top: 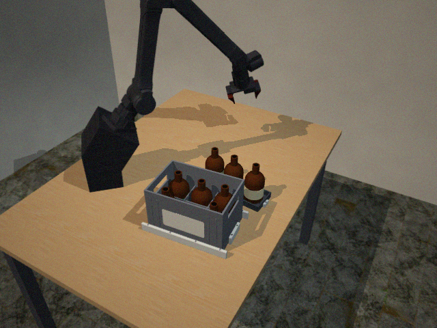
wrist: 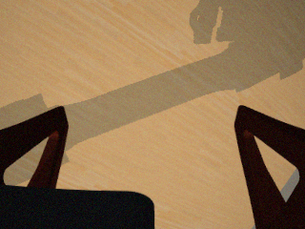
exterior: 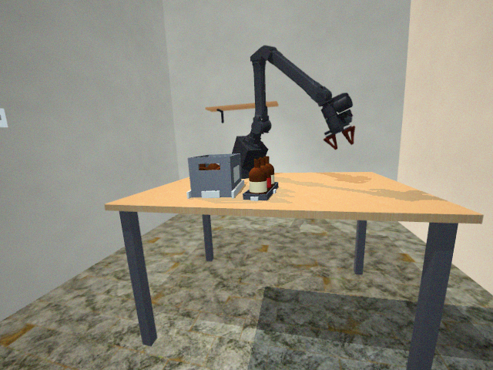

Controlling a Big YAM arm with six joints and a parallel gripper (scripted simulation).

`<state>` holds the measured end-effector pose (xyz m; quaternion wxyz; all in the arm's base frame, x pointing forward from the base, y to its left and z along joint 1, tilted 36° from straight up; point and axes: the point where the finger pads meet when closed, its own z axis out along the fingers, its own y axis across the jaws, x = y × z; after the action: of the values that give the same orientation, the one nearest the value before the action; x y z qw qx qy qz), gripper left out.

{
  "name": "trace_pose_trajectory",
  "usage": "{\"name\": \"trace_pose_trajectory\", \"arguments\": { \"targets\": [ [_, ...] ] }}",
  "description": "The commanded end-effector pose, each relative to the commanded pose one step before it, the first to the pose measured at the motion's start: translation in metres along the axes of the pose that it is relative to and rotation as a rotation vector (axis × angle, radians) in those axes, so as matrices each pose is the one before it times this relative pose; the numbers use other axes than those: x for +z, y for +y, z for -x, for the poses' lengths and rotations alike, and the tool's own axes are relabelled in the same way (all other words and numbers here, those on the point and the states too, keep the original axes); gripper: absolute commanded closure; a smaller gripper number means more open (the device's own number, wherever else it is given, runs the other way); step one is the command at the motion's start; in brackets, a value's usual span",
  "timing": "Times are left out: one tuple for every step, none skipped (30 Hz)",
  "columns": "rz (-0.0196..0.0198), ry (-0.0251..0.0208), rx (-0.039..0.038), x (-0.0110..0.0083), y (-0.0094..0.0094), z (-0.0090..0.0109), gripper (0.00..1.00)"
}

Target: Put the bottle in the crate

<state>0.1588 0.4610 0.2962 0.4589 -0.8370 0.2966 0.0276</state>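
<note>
Tray bottles: three brown bottles [top: 254, 180] [exterior: 257, 175] are stood upright in the tray [top: 259, 207] [exterior: 247, 196]; none is held.
Crate: five crate bottles [top: 201, 197] [exterior: 213, 166] are visible inside the crate [top: 154, 208] [exterior: 209, 183]. The empty slot is apparently located in the near row, between two necks; its floor is hidden.
Collision risk: neighbouring bottles may be struck or toppled if the fingers are lowered off-centre, since the tray bottles are closely spaced.
Tray risk: the loose tray may be lifted or dragged if a bottle is pulled sideways or bound during extraction.
Crate risk: the crate may be tilted or shifted if its wall or a divider is caught by a bottle carried too low or inserted at a slant.
Release risk: a seated bottle may be tipped if the fingers are opened against adjacent necks or withdrawn obliquely.
Claw opening: the claw [top: 244, 100] [exterior: 343, 146] [wrist: 151, 115] is spread fully open.
Claw contact: nothing is gripped or touched; the claw is suspended above the table [top: 141, 268] [exterior: 302, 199] [wrist: 157, 172], well apart from tray and crate.
</note>
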Motion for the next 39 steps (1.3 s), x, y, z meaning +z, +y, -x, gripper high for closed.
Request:
{"name": "trace_pose_trajectory", "arguments": {
  "targets": [
    [-0.00959, -0.00442, -0.00100, -0.00297, -0.00391, 0.00206, 0.00],
    [0.00000, 0.00000, 0.00000, 0.00000, 0.00000, 0.00000, 0.00],
    [0.00000, 0.00000, 0.00000, 0.00000, 0.00000, 0.00000, 0.00],
    [0.00000, 0.00000, 0.00000, 0.00000, 0.00000, 0.00000, 0.00],
    [0.00000, 0.00000, 0.00000, 0.00000, 0.00000, 0.00000, 0.00],
    [0.00000, 0.00000, 0.00000, 0.00000, 0.00000, 0.00000, 0.00],
    [0.00000, 0.00000, 0.00000, 0.00000, 0.00000, 0.00000, 0.00],
    [0.00000, 0.00000, 0.00000, 0.00000, 0.00000, 0.00000, 0.00],
    [0.00000, 0.00000, 0.00000, 0.00000, 0.00000, 0.00000, 0.00],
    [0.00000, 0.00000, 0.00000, 0.00000, 0.00000, 0.00000, 0.00],
    [0.00000, 0.00000, 0.00000, 0.00000, 0.00000, 0.00000, 0.00],
    [0.00000, 0.00000, 0.00000, 0.00000, 0.00000, 0.00000, 0.00],
    [0.00000, 0.00000, 0.00000, 0.00000, 0.00000, 0.00000, 0.00],
    [0.00000, 0.00000, 0.00000, 0.00000, 0.00000, 0.00000, 0.00],
    [0.00000, 0.00000, 0.00000, 0.00000, 0.00000, 0.00000, 0.00],
    [0.00000, 0.00000, 0.00000, 0.00000, 0.00000, 0.00000, 0.00],
    [0.00000, 0.00000, 0.00000, 0.00000, 0.00000, 0.00000, 0.00],
    [-0.07406, -0.03064, -0.00551, -0.01987, -0.03404, 0.01546, 0.00],
    [-0.00242, 0.00213, 0.00444, -0.00009, -0.00092, -0.00136, 0.00],
    [-0.00639, 0.00556, 0.01163, -0.00025, -0.00242, -0.00355, 0.00],
    [-0.00941, 0.00423, 0.00897, -0.00029, -0.00320, -0.00310, 0.00],
    [-0.00549, 0.00296, 0.00707, -0.00007, -0.00196, -0.00193, 0.00],
    [-0.00043, 0.00723, 0.01061, 0.00219, -0.00071, -0.00376, 0.00],
    [-0.00588, 0.00755, 0.01394, 0.00057, -0.00256, -0.00427, 0.00],
    [-0.01109, 0.00813, 0.01759, -0.00086, -0.00437, -0.00491, 0.00],
    [-0.01624, 0.00884, 0.02145, -0.00217, -0.00619, -0.00561, 0.00],
    [-0.01994, 0.00967, 0.02552, -0.00284, -0.00764, -0.00645, 0.00],
    [-0.01983, 0.01233, 0.02988, -0.00165, -0.00797, -0.00795, 0.00],
    [-0.02201, 0.01447, 0.03417, -0.00134, -0.00899, -0.00920, 0.00],
    [-0.02122, 0.01682, 0.03676, -0.00001, -0.00902, -0.01032, 0.00],
    [-0.00106, 0.00082, 0.00180, 0.00001, -0.00046, -0.00049, 0.00],
    [-0.00934, 0.02668, 0.04382, 0.00741, -0.00578, -0.01501, 0.00],
    [0.00000, 0.00000, 0.00000, 0.00000, 0.00000, 0.00000, 0.00],
    [0.00000, 0.00000, 0.00000, 0.00000, 0.00000, 0.00000, 0.00],
    [-0.03310, 0.01608, 0.04690, -0.00252, -0.01401, -0.01158, 0.00],
    [-0.04446, 0.01483, 0.05010, -0.00587, -0.01796, -0.01101, 0.00],
    [-0.02230, 0.00628, 0.02505, -0.00284, -0.00929, -0.00507, 0.00],
    [-0.02108, 0.00560, 0.02330, -0.00265, -0.00882, -0.00458, 0.00],
    [-0.00439, 0.00113, 0.00481, -0.00053, -0.00185, -0.00091, 0.00]
  ]
}}
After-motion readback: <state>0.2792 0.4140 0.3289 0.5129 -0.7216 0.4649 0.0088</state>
